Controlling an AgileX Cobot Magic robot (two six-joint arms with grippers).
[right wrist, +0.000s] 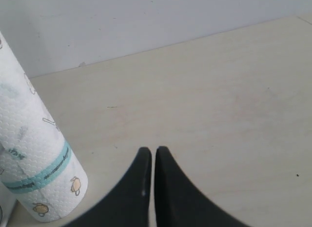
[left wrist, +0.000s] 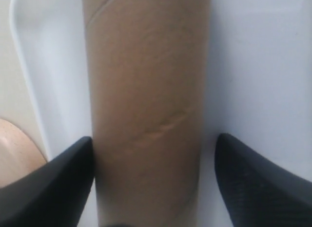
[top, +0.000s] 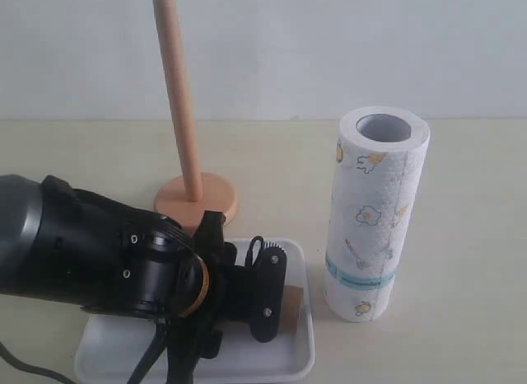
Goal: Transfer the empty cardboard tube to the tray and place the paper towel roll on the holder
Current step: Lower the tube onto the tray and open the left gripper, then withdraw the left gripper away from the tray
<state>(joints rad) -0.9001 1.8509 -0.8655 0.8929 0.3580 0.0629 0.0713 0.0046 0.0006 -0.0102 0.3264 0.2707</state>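
Observation:
The brown cardboard tube (left wrist: 146,110) lies flat in the white tray (left wrist: 258,66). My left gripper (left wrist: 155,138) straddles it with the jaws open; one finger is almost against the tube and a strip of tray shows between the tube and the other finger. In the exterior view the left gripper (top: 263,295) is low over the tray (top: 303,351), and only one end of the tube (top: 291,306) shows. The paper towel roll (top: 375,211) stands upright on the table right of the tray. The wooden holder (top: 183,120) stands bare behind the tray. My right gripper (right wrist: 153,150) is shut and empty, with the roll (right wrist: 34,173) off to its side.
The holder's round base (left wrist: 14,149) sits just outside the tray's rim. A pale wall runs along the back edge of the beige table (right wrist: 219,100). The left arm's black body (top: 90,252) covers the tray's left part.

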